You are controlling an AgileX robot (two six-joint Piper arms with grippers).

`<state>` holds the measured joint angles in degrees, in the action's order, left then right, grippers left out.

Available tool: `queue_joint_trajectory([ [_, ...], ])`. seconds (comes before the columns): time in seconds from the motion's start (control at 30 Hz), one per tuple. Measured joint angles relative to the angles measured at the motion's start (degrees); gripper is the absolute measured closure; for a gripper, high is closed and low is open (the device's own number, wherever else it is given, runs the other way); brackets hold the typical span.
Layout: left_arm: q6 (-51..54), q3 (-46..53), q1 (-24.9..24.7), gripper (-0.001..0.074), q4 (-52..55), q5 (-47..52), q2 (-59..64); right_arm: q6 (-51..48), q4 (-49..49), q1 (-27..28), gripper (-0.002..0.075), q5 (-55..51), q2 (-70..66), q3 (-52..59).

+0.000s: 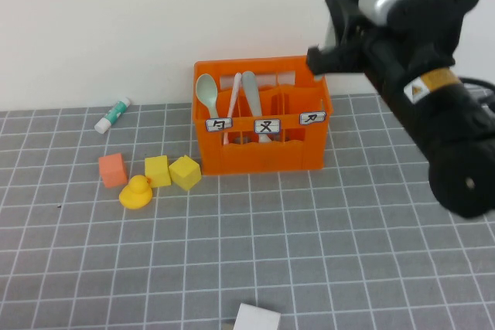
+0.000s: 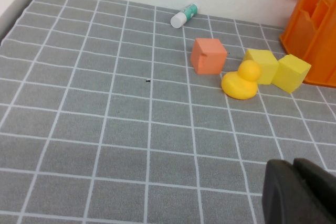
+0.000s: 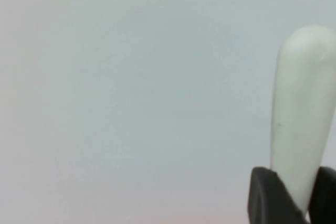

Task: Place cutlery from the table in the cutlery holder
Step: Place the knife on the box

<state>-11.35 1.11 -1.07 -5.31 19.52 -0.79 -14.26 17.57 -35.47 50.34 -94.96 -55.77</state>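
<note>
**Knife pinched above the crate's right end**

My right fingers (image 3: 289, 195) pinch the cream-white knife (image 3: 302, 114), raised just above the right end of the orange cutlery holder (image 1: 263, 152). Inside it stand the mint green spoon (image 1: 206, 92), pale pink spoon (image 1: 233, 102) and grey fork (image 1: 251, 94). My left fingers (image 2: 296, 192), pressed together, hover over the bench (image 1: 325, 245), well left of the holder.

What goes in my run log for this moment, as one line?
right gripper: shut on cream-white knife, above cutlery holder | left gripper: shut, low over table
</note>
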Motion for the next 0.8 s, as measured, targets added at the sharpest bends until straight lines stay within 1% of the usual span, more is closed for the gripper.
queue_joint_trajectory([
  [0.13,0.0,0.0,0.0,0.0736,0.0,0.0,0.0,-0.26,0.03,2.42,0.058,-0.52,-4.72,-4.86],
  [0.23,0.0,0.0,0.0,0.0736,0.0,0.0,0.0,-0.26,0.14,3.27,0.058,-0.77,-8.7,-7.44],
  [0.4,0.0,0.0,0.0,0.0736,0.0,0.0,0.0,-0.26,0.14,3.64,0.058,-1.05,-15.11,-9.45],
  [0.5,0.0,0.0,0.0,0.0736,0.0,0.0,0.0,-0.26,0.14,3.64,0.058,0.83,-18.54,-10.42],
  [0.63,0.12,0.0,0.0,0.0736,0.0,0.0,0.0,-0.26,0.14,3.68,0.0576,0.55,-21.35,-11.24],
  [0.7,0.12,0.0,0.0,0.0736,0.0,0.0,0.0,-0.26,0.14,3.68,0.0535,0.31,-21.77,-11.34],
  [0.77,0.12,0.0,0.0,0.0736,0.0,0.0,0.0,-0.26,0.14,3.77,0.047,0.08,-21.88,-11.34],
  [0.8,0.12,0.0,0.0,0.0736,0.0,0.0,0.0,-0.26,0.14,3.77,0.0416,0.08,-21.88,-11.34],
])
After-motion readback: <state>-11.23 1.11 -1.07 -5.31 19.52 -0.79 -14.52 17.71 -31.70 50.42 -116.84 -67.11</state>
